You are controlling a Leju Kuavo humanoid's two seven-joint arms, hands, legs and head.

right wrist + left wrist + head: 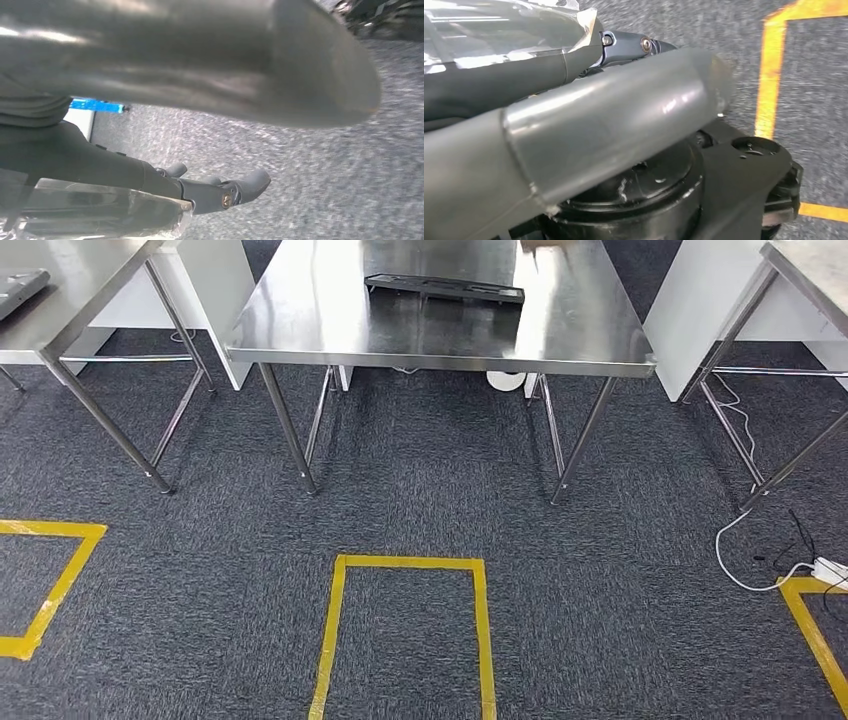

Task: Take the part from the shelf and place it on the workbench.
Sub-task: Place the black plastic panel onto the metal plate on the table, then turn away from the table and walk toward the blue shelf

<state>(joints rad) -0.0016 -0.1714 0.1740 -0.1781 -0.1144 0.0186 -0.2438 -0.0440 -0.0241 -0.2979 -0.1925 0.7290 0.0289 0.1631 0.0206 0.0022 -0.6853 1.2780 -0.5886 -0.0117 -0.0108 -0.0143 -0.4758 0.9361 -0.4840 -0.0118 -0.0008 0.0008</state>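
Item: part (444, 287), long flat black piece, lying on the steel workbench (300, 325) well short of its far edge, roughly midway between the side edges. Looks rigid and fairly light (judged from its thin profile); likely slick plastic or metal, best taken around its narrow middle across the width.

Left hand (614, 135): hanging over carpet, nothing held; finger spread cannot be told.

Right hand (220, 192): fingers loosely extended, empty.

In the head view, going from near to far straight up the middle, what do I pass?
Yellow tape rectangle on the carpet, then bare grey carpet, then the steel table's front edge, then the long dark part lying on the tabletop.
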